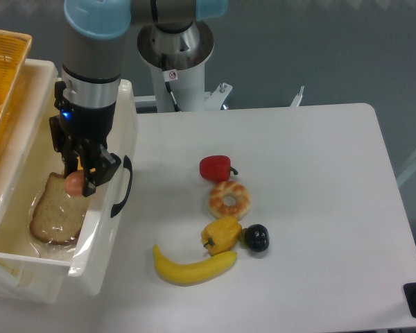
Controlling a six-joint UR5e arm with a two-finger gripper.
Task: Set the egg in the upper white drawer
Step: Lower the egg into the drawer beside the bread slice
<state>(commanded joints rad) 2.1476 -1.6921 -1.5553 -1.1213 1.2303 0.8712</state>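
Nearest to us on the smooth white table [319, 208] lies a curved yellow banana [191, 266]. Just behind it we see a lumpy yellow pepper [220, 234] touching a glossy black round fruit [256, 238]. A step farther sits a ring-shaped doughnut [229, 199] with a crusty, speckled surface, and beyond that a shiny red pepper [215, 168].

Over on the left, the upper white drawer [114, 229] stands pulled open, a boxy plastic tub with a black curved handle [123, 186] on its front. Inside it we spot a slice of brown bread [57, 215] under clear wrap, and a flat orange cheese slice [71, 166] farther back, mostly hidden by the arm.

The end effector [80, 180] hangs over the drawer's inside, its dark fingers clamped on the egg [75, 183], a small smooth pinkish oval just above the bread's far edge.

At the far left edge we catch the woven yellow wicker basket [5, 76].
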